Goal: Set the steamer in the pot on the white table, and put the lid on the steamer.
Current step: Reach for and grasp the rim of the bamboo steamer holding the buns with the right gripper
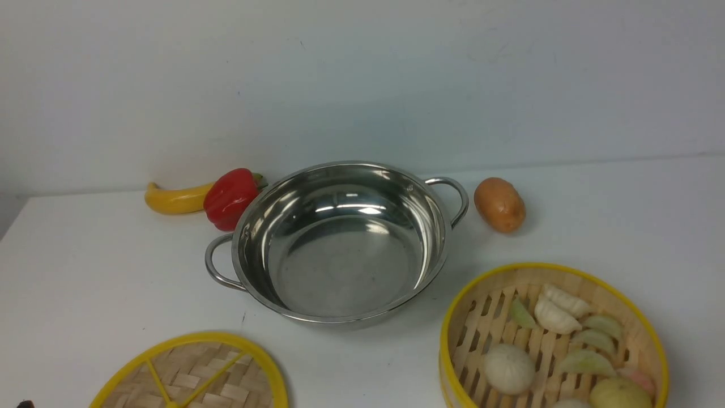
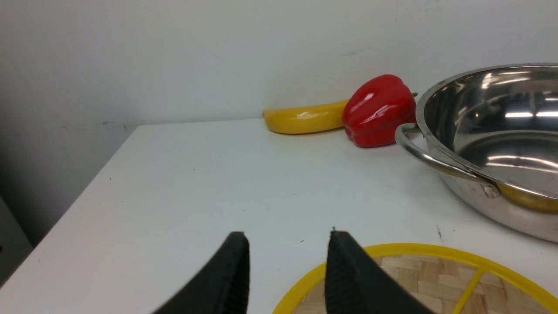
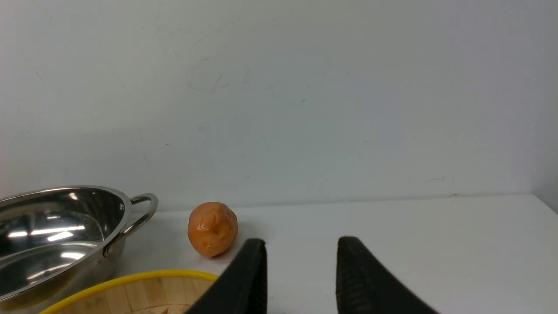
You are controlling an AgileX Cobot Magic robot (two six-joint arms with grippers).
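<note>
The empty steel pot (image 1: pixel 340 243) stands mid-table on the white table (image 1: pixel 102 272). The steamer (image 1: pixel 552 337), a yellow-rimmed slatted basket holding dumplings and buns, sits at the front right. The flat woven lid (image 1: pixel 192 374) lies at the front left. In the left wrist view my left gripper (image 2: pixel 287 237) is open and empty, above the table at the lid's (image 2: pixel 414 279) near edge, with the pot (image 2: pixel 492 139) beyond. In the right wrist view my right gripper (image 3: pixel 301 244) is open and empty, just beside the steamer's rim (image 3: pixel 130 283). Neither gripper shows in the front view.
A yellow banana (image 1: pixel 173 198) and a red pepper (image 1: pixel 231 197) lie behind the pot's left handle. A potato (image 1: pixel 499 204) lies right of the pot's right handle. A pale wall closes the back. The table's left edge (image 2: pixel 83 196) is near my left gripper.
</note>
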